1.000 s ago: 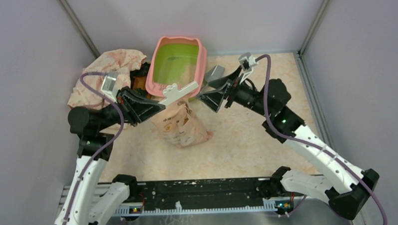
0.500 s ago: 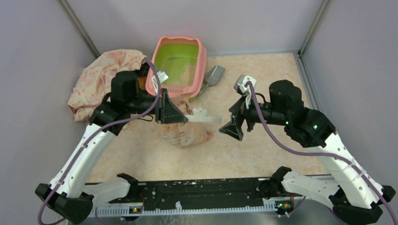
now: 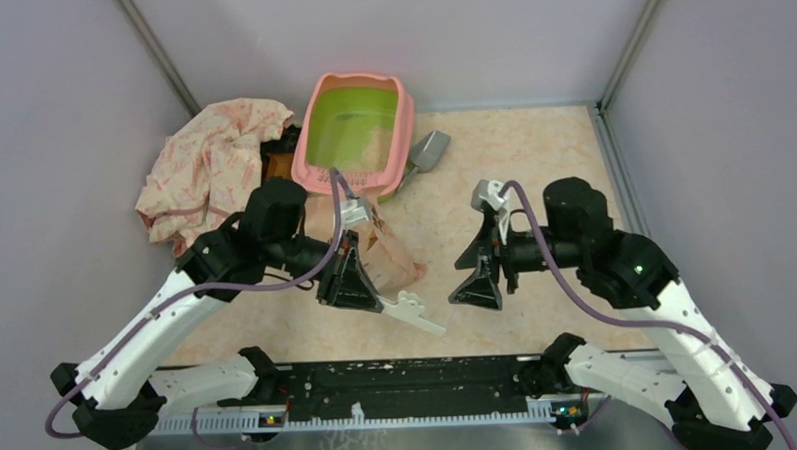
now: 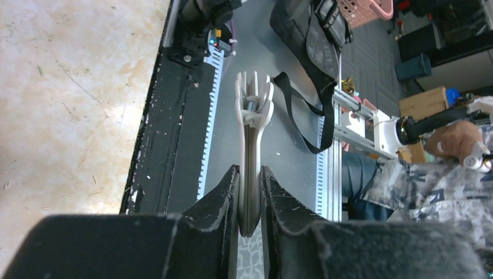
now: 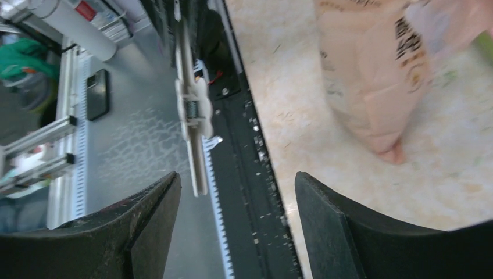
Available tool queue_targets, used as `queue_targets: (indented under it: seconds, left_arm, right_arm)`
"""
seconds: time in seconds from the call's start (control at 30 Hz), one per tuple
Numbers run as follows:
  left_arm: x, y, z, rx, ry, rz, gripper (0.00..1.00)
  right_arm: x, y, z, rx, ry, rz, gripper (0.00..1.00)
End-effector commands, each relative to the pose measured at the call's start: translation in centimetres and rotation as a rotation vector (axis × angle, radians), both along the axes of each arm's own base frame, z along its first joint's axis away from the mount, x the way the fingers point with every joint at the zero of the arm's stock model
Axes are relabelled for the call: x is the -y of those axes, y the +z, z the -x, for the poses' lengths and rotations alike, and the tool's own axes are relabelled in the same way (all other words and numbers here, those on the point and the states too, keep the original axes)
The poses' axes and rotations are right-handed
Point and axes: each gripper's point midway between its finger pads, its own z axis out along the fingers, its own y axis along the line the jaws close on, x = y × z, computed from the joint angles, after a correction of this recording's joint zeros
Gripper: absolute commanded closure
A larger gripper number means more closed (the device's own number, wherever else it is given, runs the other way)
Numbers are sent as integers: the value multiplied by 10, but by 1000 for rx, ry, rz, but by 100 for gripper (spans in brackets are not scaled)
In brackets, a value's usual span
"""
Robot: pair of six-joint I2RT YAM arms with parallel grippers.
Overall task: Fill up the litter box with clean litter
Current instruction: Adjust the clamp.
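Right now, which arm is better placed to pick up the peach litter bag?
Right. The right gripper is open and empty, with the bag lying just to its side. The left gripper is close too, but it is clamped on a white clip, which it would likely have to put down first.

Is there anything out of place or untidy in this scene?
Yes. The peach bag lies slumped on its side in front of the litter box, not upright. A crumpled cloth is heaped left of the box. The left gripper is shut on a white plastic tool, not on the bag.
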Motion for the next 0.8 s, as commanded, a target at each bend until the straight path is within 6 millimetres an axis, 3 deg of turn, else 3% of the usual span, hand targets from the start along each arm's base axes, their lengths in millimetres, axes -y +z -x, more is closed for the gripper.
queue_targets:
  seconds: [0.0, 0.1, 0.4, 0.6, 0.77]
  left_arm:
    - [-12, 19, 21, 65, -54, 60, 78]
    - [-12, 11, 27, 56, -88, 61, 78]
    - [-11, -3, 39, 26, -166, 61, 79]
    - [-13, 6, 44, 36, -196, 89, 79]
    - [-10, 5, 43, 30, -211, 88, 79]
  right_arm:
    - [-18, -10, 12, -215, 59, -42, 31]
    - [-23, -10, 14, -280, 64, -56, 31]
    - [-35, 29, 20, -340, 128, -167, 34]
    - [-40, 7, 28, -391, 165, -90, 36]
    - [-50, 1, 40, -391, 204, -56, 36]
